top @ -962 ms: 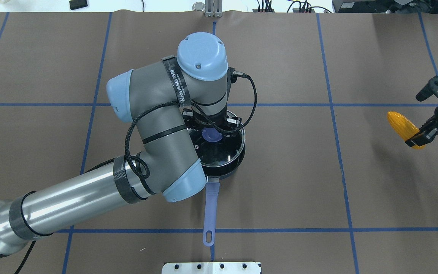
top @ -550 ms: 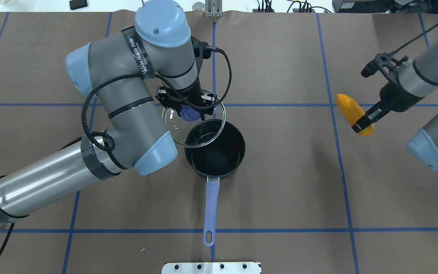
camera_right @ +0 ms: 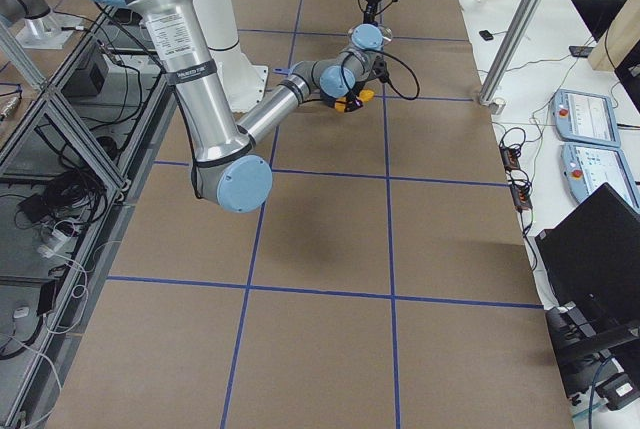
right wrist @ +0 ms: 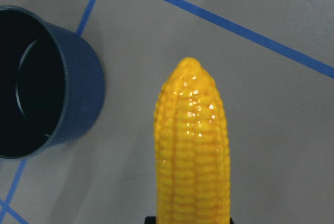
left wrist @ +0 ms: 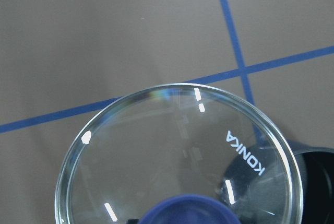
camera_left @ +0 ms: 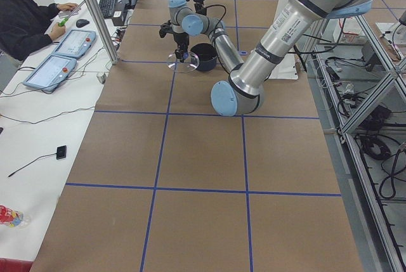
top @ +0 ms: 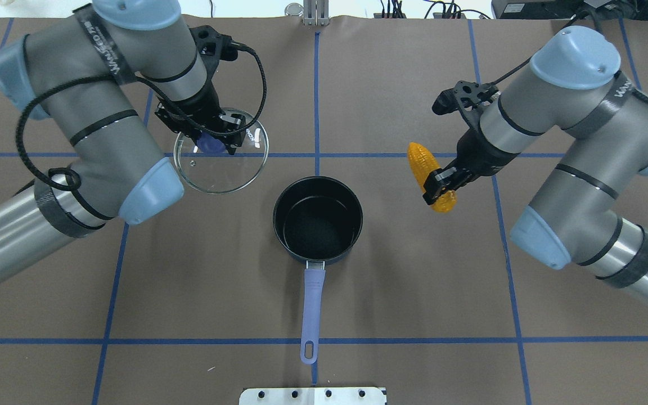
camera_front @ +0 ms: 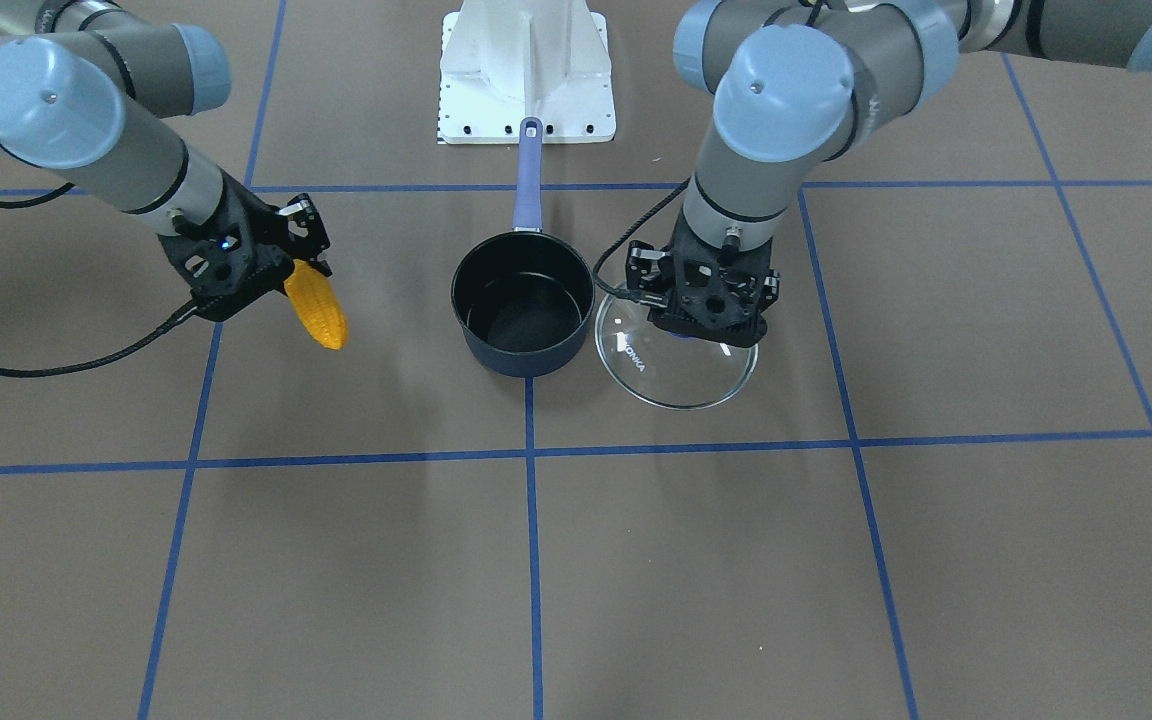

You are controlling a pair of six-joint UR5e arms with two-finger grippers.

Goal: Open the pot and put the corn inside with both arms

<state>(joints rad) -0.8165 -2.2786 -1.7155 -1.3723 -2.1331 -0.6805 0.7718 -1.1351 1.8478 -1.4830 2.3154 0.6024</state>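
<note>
The tapered yellow-orange corn cob (top: pixel 421 160) is off the brown paper-covered table (top: pixel 414 281), clamped near its thick end by the right gripper (top: pixel 438 184), whose fingers are closed across its width so that only a short stub sticks out behind them. Its long axis runs on a diagonal: the narrow tip points away from the robot's base and slightly inward, toward the side where the small dark navy saucepan (top: pixel 358 222) sits. In the right wrist view the cob reaches straight out ahead of the gripper, with the pot's open black mouth off to one side and apart from it. The pot stands upright and uncovered on the table between the two arms, its long purple-blue handle (top: pixel 311 298) pointing back at the robot. The left gripper (top: pixel 211 140) is closed on the purple knob (top: pixel 206 144) of the round glass lid (top: pixel 220 174), holding it level beside the pot on the robot's left. The lid is held clear of the table.
</note>
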